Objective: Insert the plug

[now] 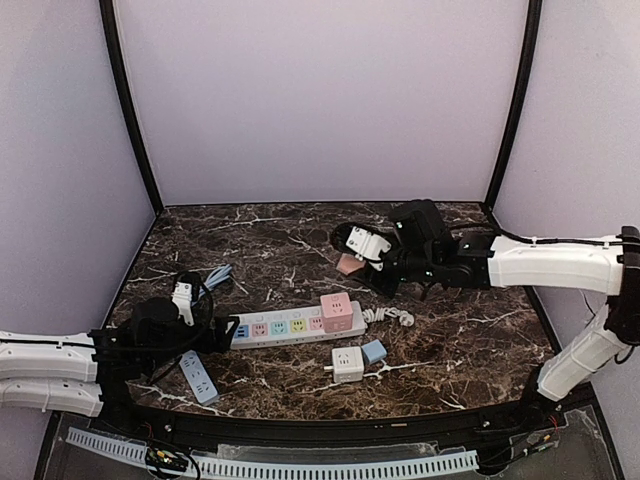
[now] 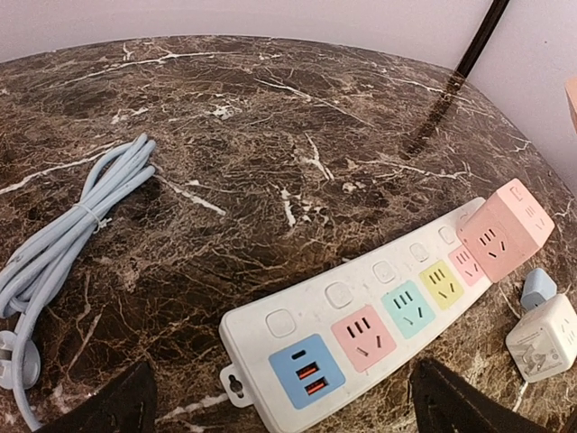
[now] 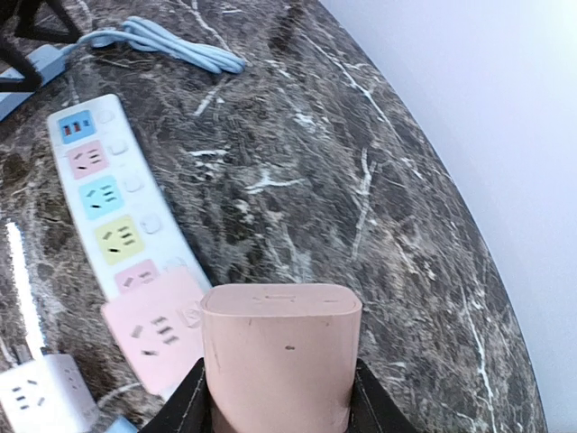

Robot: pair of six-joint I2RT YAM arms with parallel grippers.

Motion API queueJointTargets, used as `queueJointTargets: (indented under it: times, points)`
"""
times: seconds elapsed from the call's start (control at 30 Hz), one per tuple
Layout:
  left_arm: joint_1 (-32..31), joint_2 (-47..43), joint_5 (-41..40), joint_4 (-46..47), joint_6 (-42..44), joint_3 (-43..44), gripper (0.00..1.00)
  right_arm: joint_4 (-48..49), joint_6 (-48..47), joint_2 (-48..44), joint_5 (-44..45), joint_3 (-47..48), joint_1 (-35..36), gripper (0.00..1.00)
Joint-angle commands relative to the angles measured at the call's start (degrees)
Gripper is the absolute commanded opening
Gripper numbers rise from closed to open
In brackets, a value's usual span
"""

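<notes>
A pale pink block-shaped plug hangs above the table, with my right gripper shut on it. In the right wrist view the plug fills the space between the black fingers, and its prongs are hidden. The white power strip with coloured sockets lies at the table's middle. A pink cube adapter sits on its right end. My left gripper stands open at the strip's left end. The left wrist view has its fingers on either side of the strip, not touching it.
A white cube adapter and a small blue adapter lie in front of the strip. A blue mini strip lies near the left arm, and a coiled blue cable behind it. A white cord trails right of the pink cube.
</notes>
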Motion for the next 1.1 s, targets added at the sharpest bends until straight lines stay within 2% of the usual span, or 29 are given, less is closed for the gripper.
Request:
queueJointTargets:
  times: [0.0, 0.37, 0.63, 0.83, 1.07]
  points:
    - [-0.29, -2.07, 1.92, -3.45, -1.02, 1.63, 0.99, 12.32, 2.13, 0.90, 7.76, -3.29, 5.50, 0.00]
    - [-0.26, -9.52, 7.41, -12.60, -2.01, 7.35, 0.99, 33.00, 3.35, 1.18, 11.09, -12.61, 14.07, 0.00]
    - [-0.28, -6.46, 17.52, -20.10, 2.25, 17.61, 0.99, 45.28, 1.33, 1.85, 12.30, -19.94, 18.95, 0.00]
    - [-0.26, 0.77, 24.89, -23.61, 4.01, 24.74, 0.97, 44.07, 0.52, 4.03, 15.50, -19.03, 22.63, 0.00]
    - [-0.37, 8.59, 34.62, -19.93, 5.61, 28.41, 0.92, 45.29, 1.25, 4.33, 15.99, -20.06, 24.05, 0.00]
